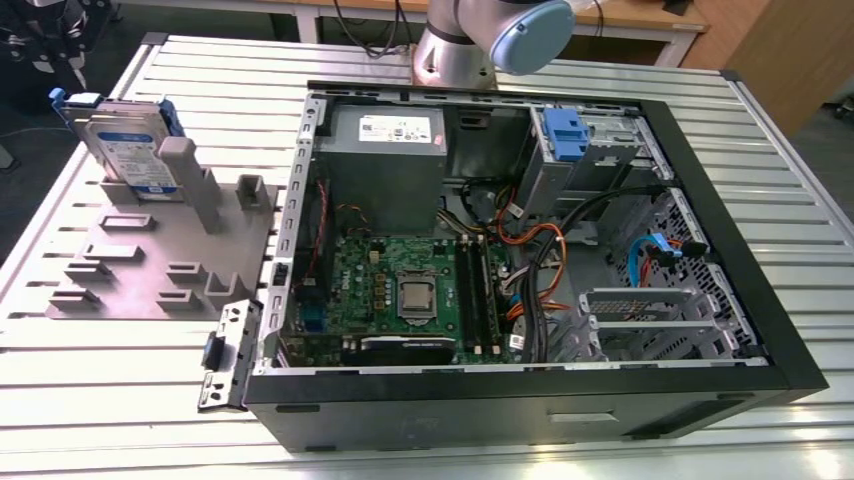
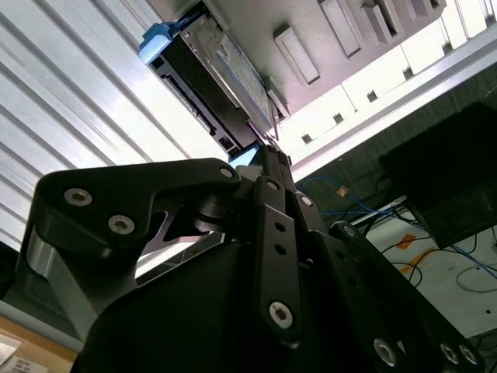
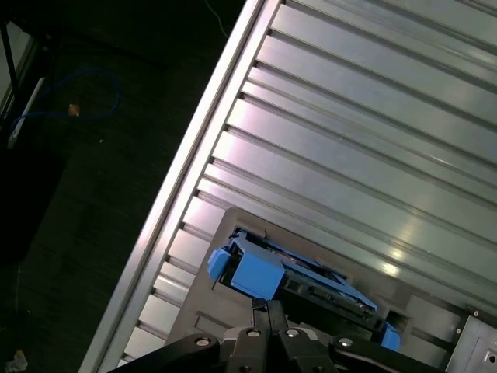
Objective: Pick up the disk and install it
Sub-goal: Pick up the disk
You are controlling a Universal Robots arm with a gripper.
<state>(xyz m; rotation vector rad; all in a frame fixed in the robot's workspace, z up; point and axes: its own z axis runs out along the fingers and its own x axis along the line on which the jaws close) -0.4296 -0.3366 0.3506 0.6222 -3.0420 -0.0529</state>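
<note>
Disk [image 1: 127, 140]: it is standing on edge near the table's [image 1: 80, 400] far corner at the exterior view's left, with a blue carrier [image 3: 252, 272] framing it.
Holder [image 1: 147, 270]: this grey plate is lying along that table edge, and its posts are propping the disk upright.
Handling: I am judging the disk stiff, dense for its size, smooth-faced and sensitive to knocks.
Hold: I am favouring the exposed upper edge, pinching across the two flat faces near the middle so it hangs level.
Gripper [image 2: 268, 151]: in both wrist views my fingers are sitting pressed together, gripping nothing, aimed at the disk and apart from it.
Case [image 1: 534, 400]: it is lying open at the table's middle, with an unlabelled blue caddy [image 1: 567, 135] sitting in its far right corner.
</note>
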